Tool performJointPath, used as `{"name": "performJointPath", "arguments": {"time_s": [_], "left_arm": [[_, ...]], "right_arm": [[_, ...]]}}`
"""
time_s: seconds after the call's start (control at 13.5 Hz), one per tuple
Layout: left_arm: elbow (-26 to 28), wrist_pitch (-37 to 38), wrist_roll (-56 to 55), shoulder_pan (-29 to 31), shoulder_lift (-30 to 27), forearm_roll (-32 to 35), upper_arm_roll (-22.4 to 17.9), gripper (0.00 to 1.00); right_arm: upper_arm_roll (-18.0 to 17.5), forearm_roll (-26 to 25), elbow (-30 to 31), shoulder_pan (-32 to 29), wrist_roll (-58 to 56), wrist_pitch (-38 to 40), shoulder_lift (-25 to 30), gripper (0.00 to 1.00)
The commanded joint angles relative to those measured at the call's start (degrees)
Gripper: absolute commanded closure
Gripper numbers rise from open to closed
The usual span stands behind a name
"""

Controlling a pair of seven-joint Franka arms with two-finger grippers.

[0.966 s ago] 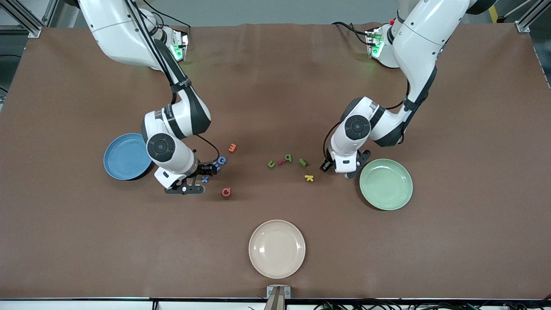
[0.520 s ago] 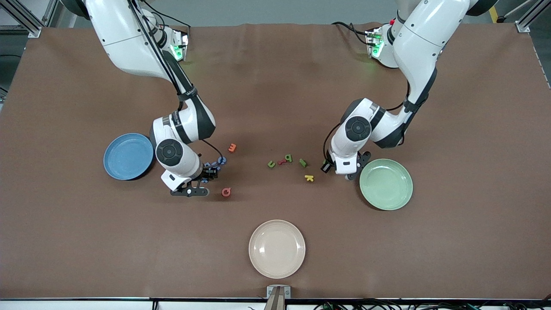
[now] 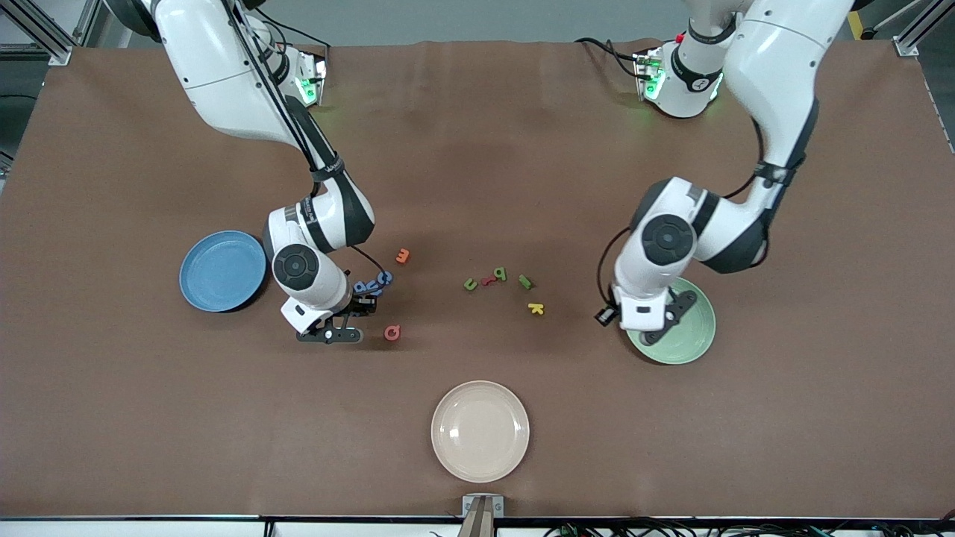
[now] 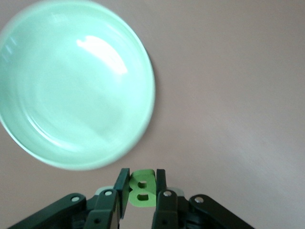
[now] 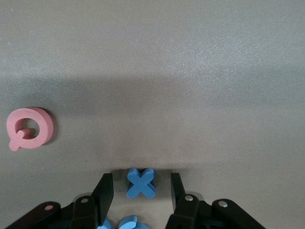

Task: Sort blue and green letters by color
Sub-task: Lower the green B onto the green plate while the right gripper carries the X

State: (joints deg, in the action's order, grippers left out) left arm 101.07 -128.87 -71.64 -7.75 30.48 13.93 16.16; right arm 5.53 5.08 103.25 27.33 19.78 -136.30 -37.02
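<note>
Two picks are under way at once. The left tool (image 4: pixel 141 191) is clamped on a green B (image 4: pixel 141 189), the letter pinched upright between its fingers, and it hangs over the edge of the green plate (image 3: pixel 690 335) on the side toward the letters. The drop looks like the next move: carry the B a little further in over the plate's bowl, then release.

The right tool (image 5: pixel 141 191) sits low over the tabletop (image 3: pixel 477 149) with its fingers partly open and a blue X (image 5: pixel 141 182) between them, a gap showing on each side, so nothing is gripped yet. I judge it needs to finish closing squarely on the X, lift, and swing to the blue plate (image 3: pixel 216 270) beside the arm. More blue letters (image 3: pixel 373 283) lie right by the tool's base and could get nudged. A pink Q (image 5: pixel 29 128) lies off to one side and should be left alone.

The remaining green letters (image 3: pixel 496 280) wait mid-tabletop, between the two tools, with a yellow K (image 3: pixel 536 308) and a red letter among them.
</note>
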Motion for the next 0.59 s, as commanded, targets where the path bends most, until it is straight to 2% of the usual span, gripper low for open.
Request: {"name": "performJointPath", "arguments": {"time_s": [0.0,0.3,0.37,0.45,0.52], "left_arm": [[0.6,2.1,6.7,4.8,-0.2,0.8,0.3,0.99],[1.0,2.1,13.6,10.0,1.6,0.8,0.3,0.9],[0.9,2.1,14.8,11.1,2.1,0.8,0.3,0.81],[0.8,2.0,15.6,11.5,2.5,0.8,0.3,0.61],[0.8,2.0,15.6,11.4,2.5,0.7,0.3,0.24]], "right_arm": [[-0.1,0.5,-0.2,-0.1,0.6,-0.2,-0.2,0.55],[0.0,0.5,-0.1,-0.3,0.6,-0.3,-0.2,0.72],[0.0,0.5,-0.2,-0.3,0.6,-0.3,-0.2,0.77],[-0.1,0.5,-0.2,-0.3,0.6,-0.3,-0.2,0.8],[0.0,0.5,-0.2,-0.3,0.6,-0.2,-0.2,0.82]]}}
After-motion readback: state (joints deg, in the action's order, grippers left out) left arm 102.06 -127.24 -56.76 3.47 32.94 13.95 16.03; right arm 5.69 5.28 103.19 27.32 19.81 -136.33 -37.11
